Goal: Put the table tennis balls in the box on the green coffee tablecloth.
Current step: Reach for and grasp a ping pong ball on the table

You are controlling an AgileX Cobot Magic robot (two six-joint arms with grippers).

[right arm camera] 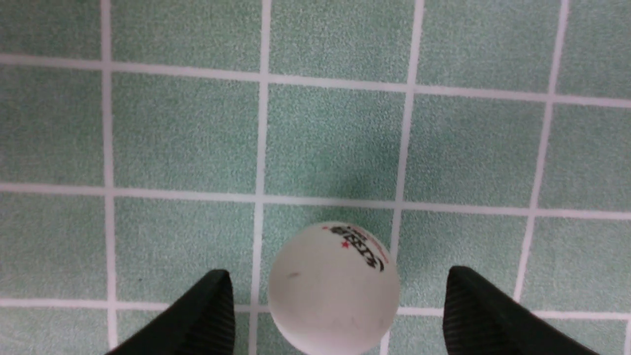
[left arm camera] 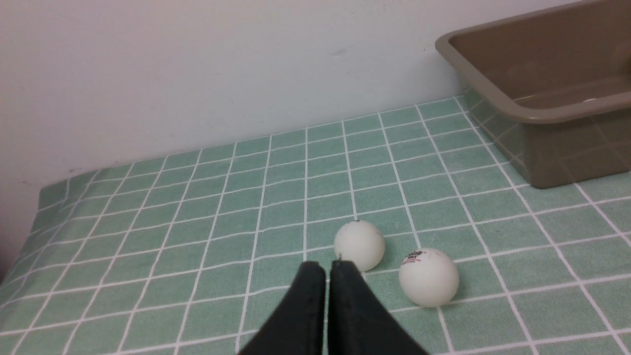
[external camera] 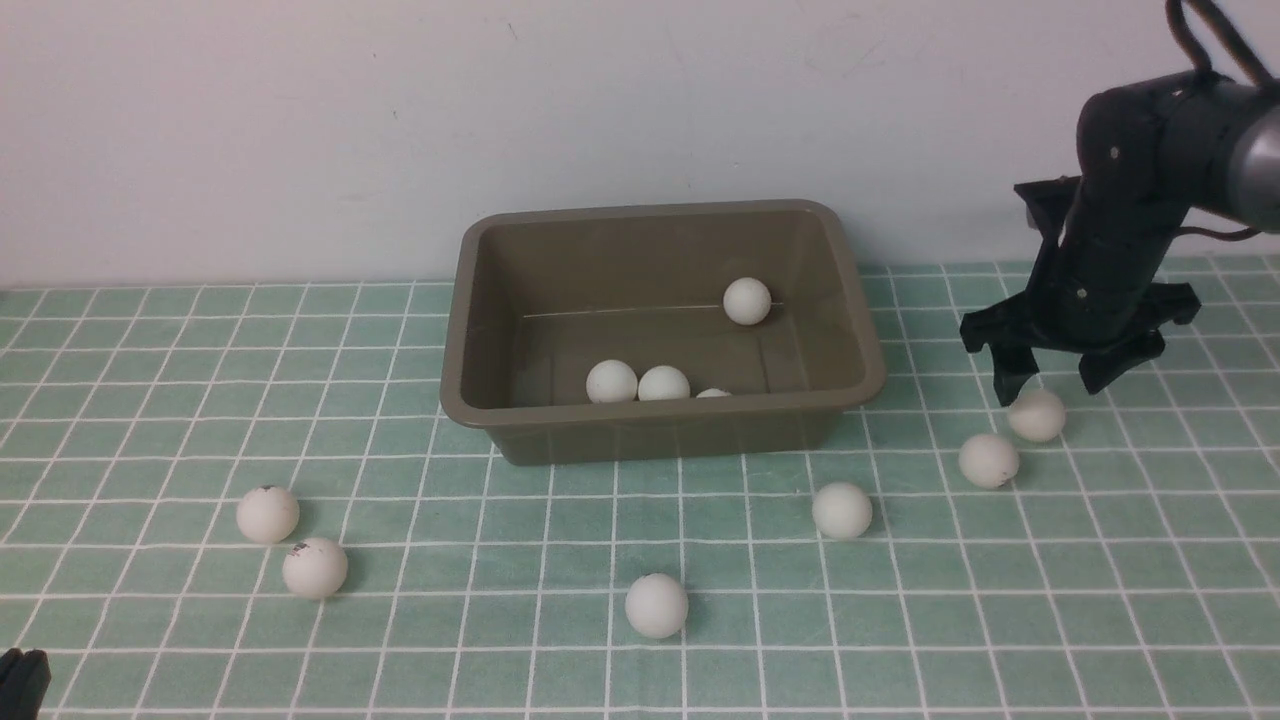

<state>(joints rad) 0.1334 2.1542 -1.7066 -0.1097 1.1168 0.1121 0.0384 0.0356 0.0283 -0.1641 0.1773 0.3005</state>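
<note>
white balls (external camera: 655, 605), olive box (external camera: 660, 425), green-checked tablecloth (external camera: 1100, 600)

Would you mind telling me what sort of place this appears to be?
Likely an indoor robot test bench: a black robot arm over a green gridded tablecloth against a bare white wall, with an olive-brown box and loose table tennis balls.

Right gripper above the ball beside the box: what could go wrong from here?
1. The right gripper straddles a ball with open jaws; smooth and round, it may squirt out as they close and roll across the tablecloth.
2. A second ball lies close by; a descending finger could knock it away.
3. Released too high, the ball might bounce out of the box.
</note>
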